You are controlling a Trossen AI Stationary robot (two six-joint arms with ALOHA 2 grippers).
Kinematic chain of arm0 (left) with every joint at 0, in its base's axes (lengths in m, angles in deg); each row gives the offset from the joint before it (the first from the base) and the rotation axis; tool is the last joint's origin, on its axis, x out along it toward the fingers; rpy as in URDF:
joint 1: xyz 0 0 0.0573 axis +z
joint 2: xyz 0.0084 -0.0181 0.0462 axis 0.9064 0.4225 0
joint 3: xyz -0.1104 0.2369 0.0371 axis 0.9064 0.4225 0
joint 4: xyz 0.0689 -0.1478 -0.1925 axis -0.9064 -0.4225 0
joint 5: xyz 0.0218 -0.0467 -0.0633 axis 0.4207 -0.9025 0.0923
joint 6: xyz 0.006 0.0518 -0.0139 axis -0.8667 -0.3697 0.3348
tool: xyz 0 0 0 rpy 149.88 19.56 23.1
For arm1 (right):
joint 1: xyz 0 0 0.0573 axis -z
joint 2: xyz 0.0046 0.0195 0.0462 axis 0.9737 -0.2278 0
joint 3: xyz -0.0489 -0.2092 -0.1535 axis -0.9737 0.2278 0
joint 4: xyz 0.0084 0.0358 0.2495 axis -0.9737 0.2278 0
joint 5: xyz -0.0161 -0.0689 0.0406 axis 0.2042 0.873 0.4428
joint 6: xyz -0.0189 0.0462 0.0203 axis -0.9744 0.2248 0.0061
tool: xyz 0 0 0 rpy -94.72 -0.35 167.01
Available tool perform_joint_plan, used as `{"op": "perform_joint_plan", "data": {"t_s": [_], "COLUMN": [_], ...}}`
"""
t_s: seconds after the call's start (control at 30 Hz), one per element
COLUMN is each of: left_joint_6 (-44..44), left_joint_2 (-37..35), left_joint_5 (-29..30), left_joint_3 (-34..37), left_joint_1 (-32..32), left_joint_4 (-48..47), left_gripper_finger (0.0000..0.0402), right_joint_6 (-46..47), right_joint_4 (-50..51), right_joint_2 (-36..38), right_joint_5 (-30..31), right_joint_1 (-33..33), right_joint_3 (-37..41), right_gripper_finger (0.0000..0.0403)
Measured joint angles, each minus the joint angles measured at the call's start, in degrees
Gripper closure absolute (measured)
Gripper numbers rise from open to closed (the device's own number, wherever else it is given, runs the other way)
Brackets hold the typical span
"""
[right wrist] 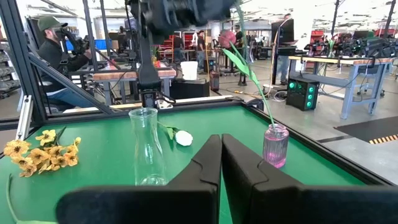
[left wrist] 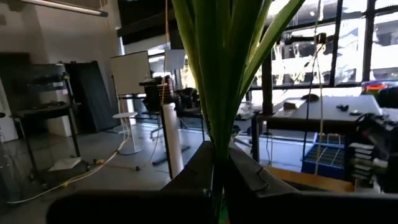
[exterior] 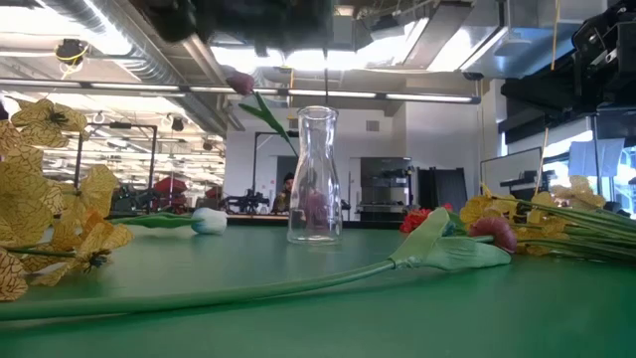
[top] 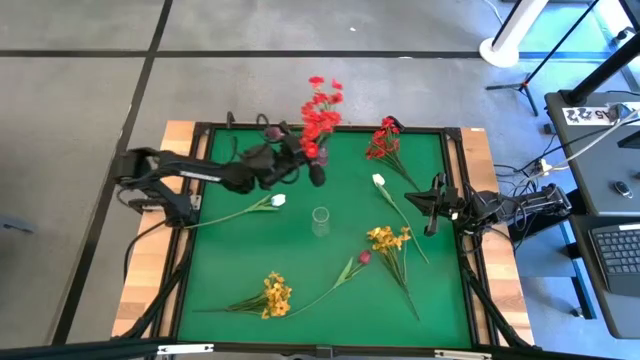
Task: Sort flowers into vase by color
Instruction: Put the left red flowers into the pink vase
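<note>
My left gripper (top: 303, 157) is over the table's far middle, shut on a red blossom spray (top: 322, 110) that stands upright above it. Just beside it a small pink vase (right wrist: 275, 144) holds a dark magenta tulip (right wrist: 227, 38) that leans toward the table's left. An empty clear vase (top: 320, 220) stands at the table's middle. Lying flat on the green mat are another red spray (top: 384, 140), two white tulips (top: 277, 200) (top: 379, 181), two yellow sprays (top: 275, 295) (top: 388, 238) and a magenta tulip (top: 364, 257). My right gripper (right wrist: 221, 168) waits shut at the right edge. My left gripper pinches the spray's green stalks and leaves (left wrist: 217, 140) between its two fingers, coming in about level from the table's left. The fingers lie across the stalks, which rise upright past them. The spray is lifted clear of the mat; its lower end is hidden by the gripper.
The green mat (top: 240, 260) sits in a black raised frame. Wooden table strips run along the left and right. Cables and a desk with a keyboard (top: 615, 250) are off the right side. People work at benches in the room beyond the far edge.
</note>
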Motion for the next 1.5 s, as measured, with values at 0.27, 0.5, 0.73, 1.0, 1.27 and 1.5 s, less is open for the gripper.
{"op": "perform_joint_plan", "data": {"t_s": [0.27,0.5,0.73,1.0,1.27,1.5], "left_joint_6": [-0.13,5.87,7.67,6.32,3.96,1.26], "left_joint_2": [8.36,10.89,14.85,15.46,15.37,15.37], "left_joint_5": [5.70,7.10,7.63,7.78,7.78,9.10], "left_joint_3": [0.00,0.00,0.00,0.00,0.00,0.00], "left_joint_1": [4.03,6.24,6.43,6.90,6.82,6.82], "left_joint_4": [5.36,4.58,4.98,6.24,9.53,9.64], "left_gripper_finger": [0.0393,0.0393,0.0393,0.0393,0.0394,0.0394], "right_joint_6": [0.00,0.02,0.00,0.00,0.01,0.01], "right_joint_4": [0.00,0.00,0.00,0.00,0.00,0.00], "right_joint_2": [-0.01,0.00,-0.01,-0.01,0.00,-0.01], "right_joint_5": [0.01,0.01,0.00,0.00,0.01,0.01], "right_joint_1": [0.00,0.00,0.00,0.01,0.00,0.01], "right_joint_3": [0.00,0.00,0.00,0.01,0.01,0.01], "right_gripper_finger": [0.0388,0.0388,0.0388,0.0388,0.0388,0.0388]}}
